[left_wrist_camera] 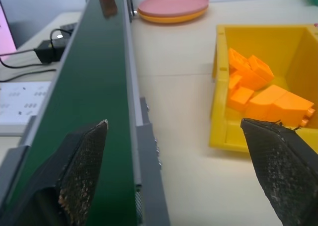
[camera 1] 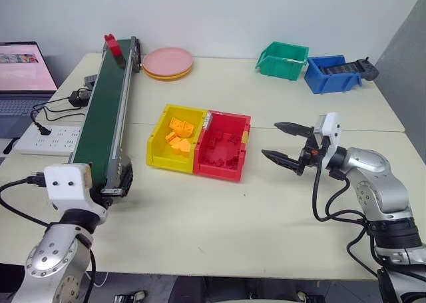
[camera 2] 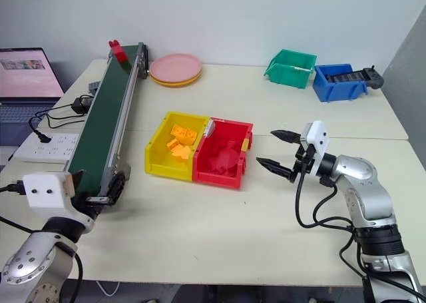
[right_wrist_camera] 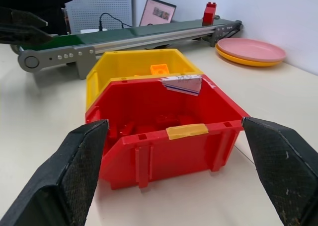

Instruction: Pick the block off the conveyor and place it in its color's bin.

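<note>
Red toy block (camera 1: 114, 46) sits at the far end of the green conveyor (camera 1: 103, 116) — untouched. Both grippers gape wide and empty: left gripper (left_wrist_camera: 174, 171) near the belt's near end, right gripper (camera 1: 285, 143) beside the red bin (camera 1: 225, 171).

Two cream-topped desk (camera 1: 266, 103) sections abut along a seam, set against a plain pale wall (camera 1: 233, 13); grey panel (camera 1: 407, 56) at right.
</note>
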